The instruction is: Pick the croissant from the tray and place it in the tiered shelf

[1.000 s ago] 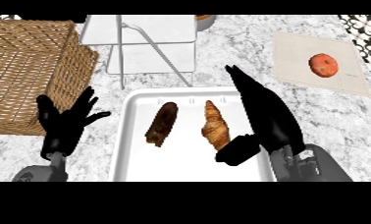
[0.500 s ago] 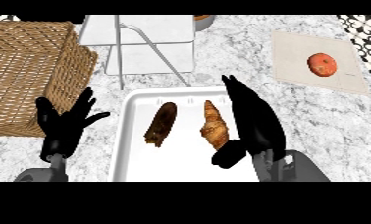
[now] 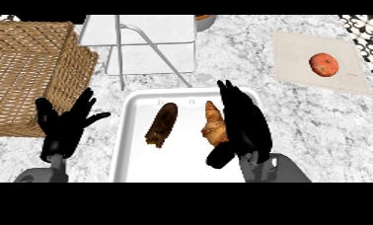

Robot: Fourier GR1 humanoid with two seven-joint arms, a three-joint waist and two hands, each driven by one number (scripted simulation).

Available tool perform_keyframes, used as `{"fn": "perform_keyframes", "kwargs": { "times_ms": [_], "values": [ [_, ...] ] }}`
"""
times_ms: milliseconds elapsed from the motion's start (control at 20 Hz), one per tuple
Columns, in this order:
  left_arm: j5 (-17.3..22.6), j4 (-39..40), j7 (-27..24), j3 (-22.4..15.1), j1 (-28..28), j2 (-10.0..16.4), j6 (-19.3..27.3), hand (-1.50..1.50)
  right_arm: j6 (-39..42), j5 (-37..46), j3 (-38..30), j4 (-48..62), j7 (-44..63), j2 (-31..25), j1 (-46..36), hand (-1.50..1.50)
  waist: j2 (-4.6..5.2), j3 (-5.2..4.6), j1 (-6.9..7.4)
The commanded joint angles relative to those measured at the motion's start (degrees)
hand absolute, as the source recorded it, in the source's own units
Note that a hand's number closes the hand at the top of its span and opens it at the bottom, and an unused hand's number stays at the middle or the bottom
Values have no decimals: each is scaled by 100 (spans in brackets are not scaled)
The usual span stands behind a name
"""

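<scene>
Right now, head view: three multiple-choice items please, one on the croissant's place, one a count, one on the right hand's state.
1. On the tray, where does the croissant lie relative to the dark pastry?
A) left of it
B) right of it
C) on top of it

2. How many food items lie on the tray?
A) one
B) two
C) three

3. The right hand is:
A) open beside the croissant
B) curled round the croissant
C) out of view

Answers:
1 B, the croissant is the right-hand piece.
2 B, only the croissant and the dark pastry are on it.
3 A, its fingers are straight, along the croissant's right side.
</scene>
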Motion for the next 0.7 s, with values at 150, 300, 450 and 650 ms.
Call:
{"fn": "perform_keyframes", "kwargs": {
  "times_ms": [150,300,450,650],
  "values": [
    [-164,9,118,-43,101,-161,1,0,-84,623,-138,548,13,186,175,-150,24,-27,4],
    [-188,443,-43,118,-125,-143,-119,0,-272,1001,-104,892,-33,473,171,-150,29,-28,-3],
    [-94,326,260,282,-156,68,-295,0,-184,1113,-268,812,-280,310,240,-150,27,-27,-13],
    [-452,-189,366,24,72,-333,137,0,-516,1200,-576,1231,-905,406,344,-150,25,-26,-1]
  ]
}}
